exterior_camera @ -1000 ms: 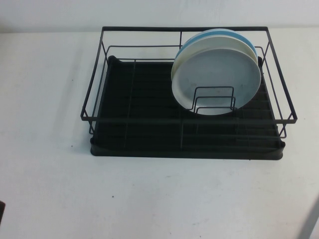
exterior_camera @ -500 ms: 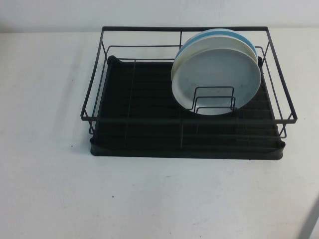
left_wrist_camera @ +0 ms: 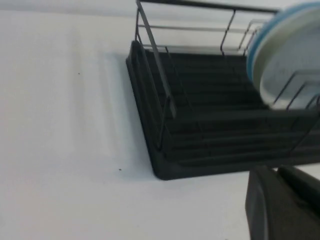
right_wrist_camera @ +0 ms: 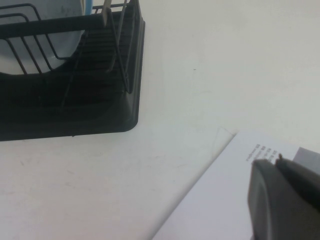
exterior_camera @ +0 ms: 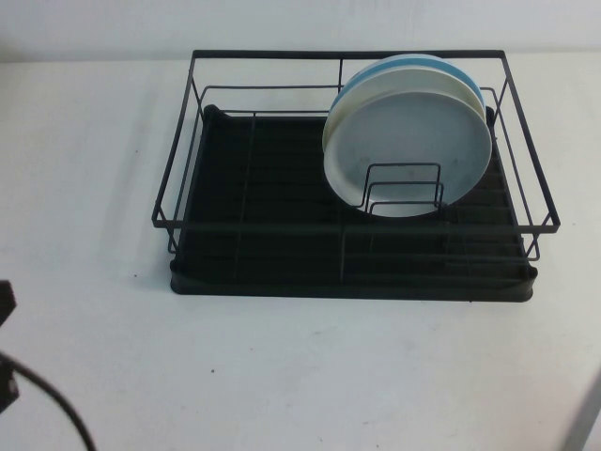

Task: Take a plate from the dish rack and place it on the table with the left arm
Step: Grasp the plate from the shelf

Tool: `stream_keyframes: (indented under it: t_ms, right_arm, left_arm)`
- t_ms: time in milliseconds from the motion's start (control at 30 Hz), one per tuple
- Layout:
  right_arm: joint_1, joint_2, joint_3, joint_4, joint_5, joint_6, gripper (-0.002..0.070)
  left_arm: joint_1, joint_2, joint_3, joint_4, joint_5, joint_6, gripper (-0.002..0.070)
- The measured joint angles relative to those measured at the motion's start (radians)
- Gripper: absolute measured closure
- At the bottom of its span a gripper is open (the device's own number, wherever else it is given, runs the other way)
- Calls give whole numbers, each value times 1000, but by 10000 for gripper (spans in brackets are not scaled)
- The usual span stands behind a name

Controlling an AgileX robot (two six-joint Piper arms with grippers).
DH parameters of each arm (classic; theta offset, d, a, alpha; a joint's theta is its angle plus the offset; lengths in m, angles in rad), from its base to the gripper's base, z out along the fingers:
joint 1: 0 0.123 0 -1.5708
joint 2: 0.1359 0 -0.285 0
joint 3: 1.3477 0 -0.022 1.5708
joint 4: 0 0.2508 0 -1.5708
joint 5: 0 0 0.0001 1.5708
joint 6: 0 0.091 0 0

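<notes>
The black wire dish rack (exterior_camera: 188,169) stands on its ribbed drip tray in the middle of the white table (exterior_camera: 300,376). Three plates lean upright at its right end. The pale grey-blue plate (exterior_camera: 413,132) is in front, behind small wire dividers, with a cream plate (exterior_camera: 331,132) and a blue-rimmed plate (exterior_camera: 371,73) behind it. The left arm (exterior_camera: 5,303) and its cable show at the lower left edge. My left gripper (left_wrist_camera: 275,170) is shut and empty, over the table short of the rack's near left corner (left_wrist_camera: 165,172). My right gripper (right_wrist_camera: 276,159) is shut and empty, to the right of the rack.
A white printed sheet of paper (right_wrist_camera: 215,200) lies on the table under the right gripper. The rack's left part holds no plates. Bare table lies in front of and to the left of the rack (left_wrist_camera: 60,125).
The left arm and its cable have come into the high view at the lower left edge. The rack and plates have not moved.
</notes>
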State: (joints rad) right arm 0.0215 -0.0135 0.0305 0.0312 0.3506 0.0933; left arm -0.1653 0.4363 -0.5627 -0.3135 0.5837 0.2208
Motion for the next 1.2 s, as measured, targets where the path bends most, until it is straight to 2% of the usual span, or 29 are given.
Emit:
stream_keyframes:
  t_ms: [167,300,400,567,700,833,933,1033,1200]
  right_arm:
    - [0,0,0,0,0,0,696]
    - [0,0,0,0,0,0,696]
    - [0,0,0,0,0,0,697]
    - [0,0,0,0,0,0,696]
    - [0,0,0,0,0,0,697]
    - [0,0,0,0,0,0,696]
    - [0,0,0,0,0,0,697]
    - [0,0,0,0,0,0,696]
    - [0,0,0,0,0,0,696]
  left_arm:
    - [0,336,-256,-31,183,370,678]
    - [-2,596,-477,-134,338,584,678]
    - [-27,768,-633,-195,404,653,678]
    - [-120,1018,-895,-203,476,676,658]
    - [-184,1195,-1088,-208,559,677,566]
    - [-217,1340,-1256,-210,622,675,379]
    - [-255,1407,-1351,-200,637,694,277]
    - [-307,1422,-1390,-159,623,782,244]
    - [-366,1424,-1401,-127,517,865,231]
